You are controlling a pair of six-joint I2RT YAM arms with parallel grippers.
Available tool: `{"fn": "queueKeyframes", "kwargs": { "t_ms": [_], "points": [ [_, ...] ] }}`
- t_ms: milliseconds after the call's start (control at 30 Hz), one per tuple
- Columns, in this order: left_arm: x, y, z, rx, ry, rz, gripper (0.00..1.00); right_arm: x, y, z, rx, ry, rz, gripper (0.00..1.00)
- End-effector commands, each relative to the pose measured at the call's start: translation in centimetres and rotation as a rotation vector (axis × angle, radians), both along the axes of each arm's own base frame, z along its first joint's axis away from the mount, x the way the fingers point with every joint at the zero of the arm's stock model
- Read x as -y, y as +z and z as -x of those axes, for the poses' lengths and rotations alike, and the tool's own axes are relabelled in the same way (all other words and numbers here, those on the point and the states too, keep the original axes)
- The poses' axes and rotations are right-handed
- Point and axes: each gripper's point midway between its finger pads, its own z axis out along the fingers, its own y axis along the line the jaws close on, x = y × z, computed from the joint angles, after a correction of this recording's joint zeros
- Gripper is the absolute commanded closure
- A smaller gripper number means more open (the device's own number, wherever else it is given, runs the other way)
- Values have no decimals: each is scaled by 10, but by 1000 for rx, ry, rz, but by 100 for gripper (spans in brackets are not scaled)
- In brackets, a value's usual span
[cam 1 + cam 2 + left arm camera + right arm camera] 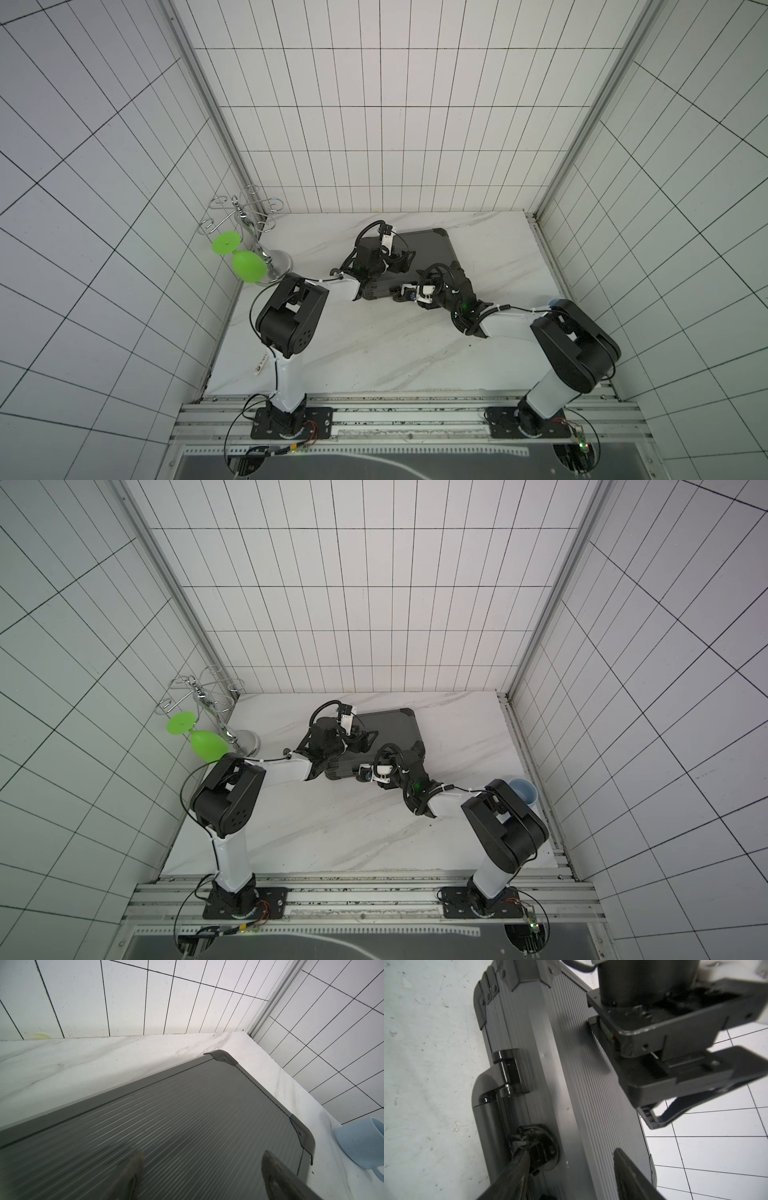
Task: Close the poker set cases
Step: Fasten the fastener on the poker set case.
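Note:
The poker set case lies flat on the marble table, dark grey and ribbed, with its lid down and the inside hidden. My left gripper hangs just over the ribbed lid, open, with nothing between its fingers. My right gripper is open at the case's front side. One of its fingers is against the black latch and the other is over the lid's edge. The black handle lies beside that latch.
A metal glass rack with a green plastic wine glass stands in the back left corner. A light blue mug sits by the right wall, near my right arm's elbow. Tiled walls enclose three sides.

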Motion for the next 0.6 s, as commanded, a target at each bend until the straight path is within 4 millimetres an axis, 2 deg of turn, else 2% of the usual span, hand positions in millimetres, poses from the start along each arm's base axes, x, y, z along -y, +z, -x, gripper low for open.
{"fn": "queueKeyframes", "kwargs": {
  "t_ms": [0, 300, 567],
  "points": [
    [-23, -108, 42, -361, 19, -117, 11, -3, -1, -2, 41, 5, 22, 35],
    [-27, -104, 41, -355, 25, -110, 11, -5, -6, 20, -45, 74, 17, 35],
    [-27, -103, 41, -354, 26, -106, 12, -4, -9, 20, -54, 64, 18, 35]
  ]
}}
